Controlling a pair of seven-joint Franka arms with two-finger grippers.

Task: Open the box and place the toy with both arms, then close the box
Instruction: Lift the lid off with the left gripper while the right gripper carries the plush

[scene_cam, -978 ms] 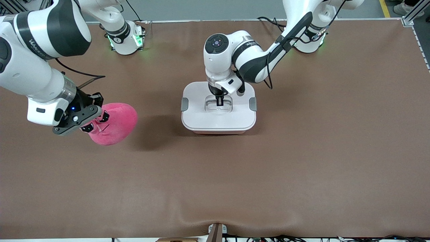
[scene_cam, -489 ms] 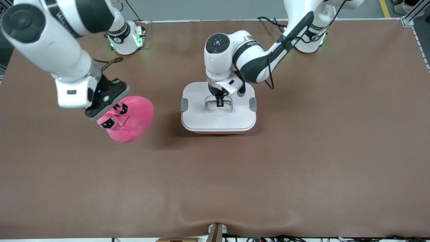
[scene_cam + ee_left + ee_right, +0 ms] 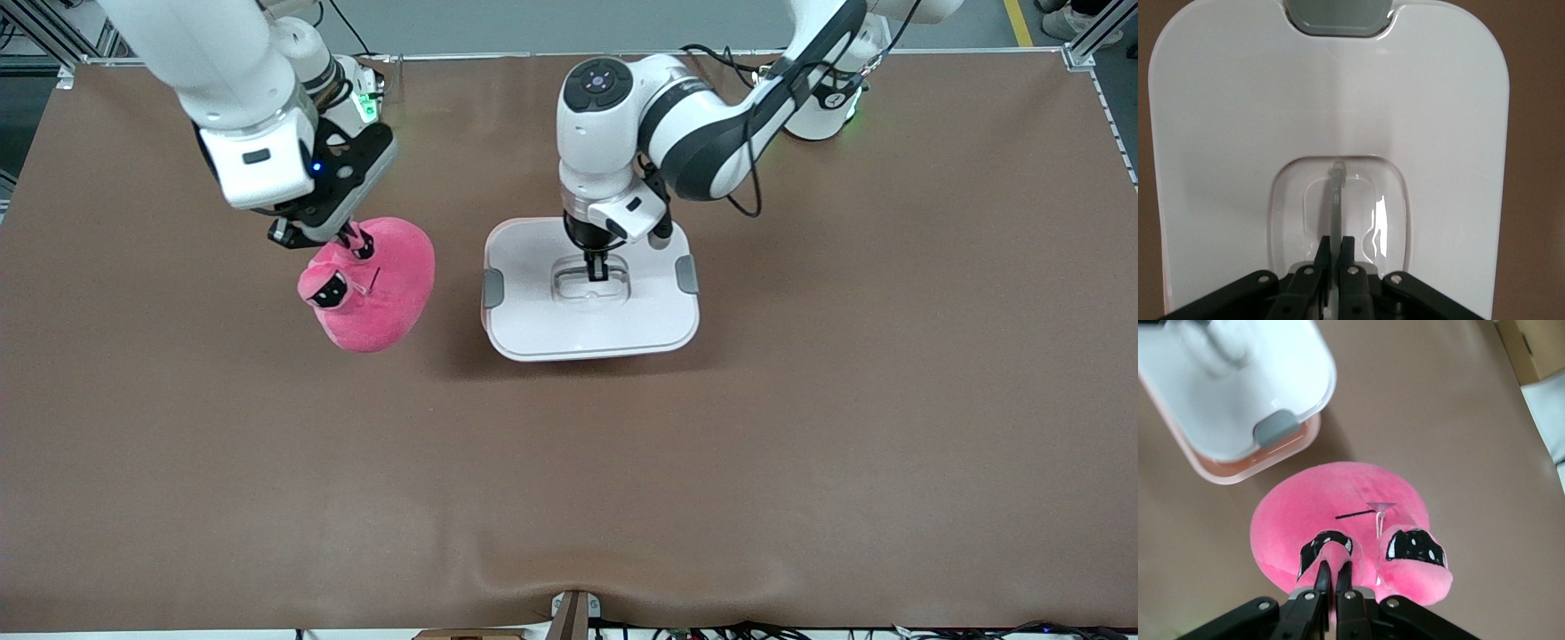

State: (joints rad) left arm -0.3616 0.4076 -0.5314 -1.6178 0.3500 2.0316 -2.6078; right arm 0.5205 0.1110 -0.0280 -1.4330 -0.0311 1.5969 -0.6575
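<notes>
Front view, left to right. The right gripper [image 3: 354, 240] is hanging over the table [image 3: 800, 427], fingers pinched tight on a stubby bump of the hot-pink plush toy [image 3: 378, 289], which is dangling at nine o'clock from the box [image 3: 1288, 440]. The left gripper [image 3: 597, 267] is standing over the box centre, fingers clamped on the thin handle [image 3: 1337, 200] in the recess of the white lid [image 3: 591, 307]. The lid is appearing raised off the pale pink tub, so the opening step is judged in hand. Next move: carrying the lid clear, then bringing the toy over the open tub.
</notes>
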